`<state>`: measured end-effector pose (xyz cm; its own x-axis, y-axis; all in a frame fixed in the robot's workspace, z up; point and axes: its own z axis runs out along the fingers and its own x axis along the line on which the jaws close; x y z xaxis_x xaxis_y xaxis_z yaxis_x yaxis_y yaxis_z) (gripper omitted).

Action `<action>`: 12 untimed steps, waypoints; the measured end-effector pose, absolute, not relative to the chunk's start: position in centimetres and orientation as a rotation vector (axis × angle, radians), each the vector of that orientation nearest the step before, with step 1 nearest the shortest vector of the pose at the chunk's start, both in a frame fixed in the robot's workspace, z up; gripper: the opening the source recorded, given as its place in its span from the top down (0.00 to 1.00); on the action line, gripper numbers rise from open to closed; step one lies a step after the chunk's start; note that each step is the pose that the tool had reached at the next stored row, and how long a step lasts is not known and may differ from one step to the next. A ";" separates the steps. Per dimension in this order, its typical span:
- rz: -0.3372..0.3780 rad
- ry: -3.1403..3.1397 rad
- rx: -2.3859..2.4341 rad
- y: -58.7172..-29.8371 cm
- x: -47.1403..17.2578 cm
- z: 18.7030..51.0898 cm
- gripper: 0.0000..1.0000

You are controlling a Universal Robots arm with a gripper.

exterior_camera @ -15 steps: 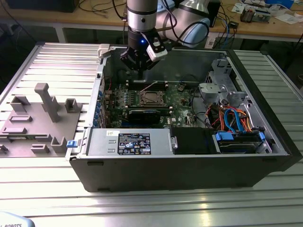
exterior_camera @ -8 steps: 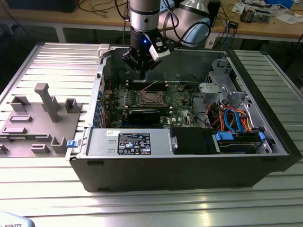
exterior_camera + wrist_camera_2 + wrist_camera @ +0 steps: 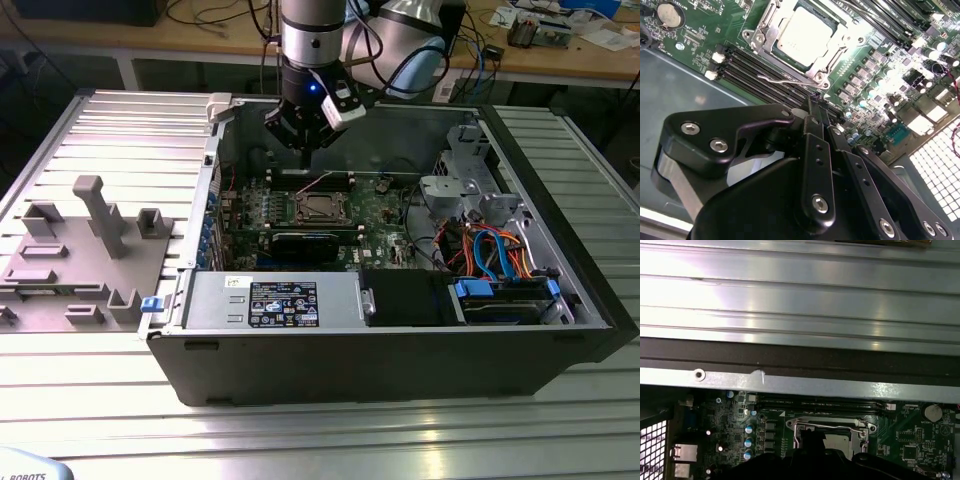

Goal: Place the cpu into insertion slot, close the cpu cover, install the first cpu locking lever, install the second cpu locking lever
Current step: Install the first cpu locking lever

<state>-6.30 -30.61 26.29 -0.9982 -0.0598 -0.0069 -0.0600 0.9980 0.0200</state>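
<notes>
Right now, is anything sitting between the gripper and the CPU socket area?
Nothing visible. The gripper hangs above the motherboard, just short of the socket. The cpu already sits in the socket with the cpu cover closed around it, and the space between is open.

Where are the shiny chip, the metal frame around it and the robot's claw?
cpu (image 3: 804,36), second wrist view, middle of its silver top.
cpu cover (image 3: 761,37), second wrist view, frame's side strip.
gripper (image 3: 816,111), second wrist view, at its fingertips.
</notes>
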 end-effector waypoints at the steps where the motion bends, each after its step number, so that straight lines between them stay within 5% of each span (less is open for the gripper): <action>1: 0.032 3.134 -0.094 -30.6 -6.2 26.3 0.89; 12: 0.032 3.134 -0.094 -30.6 -5.6 26.3 0.89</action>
<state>-5.60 -30.62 26.29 -0.9982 -0.0598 -0.0069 -0.0600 0.9980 0.0200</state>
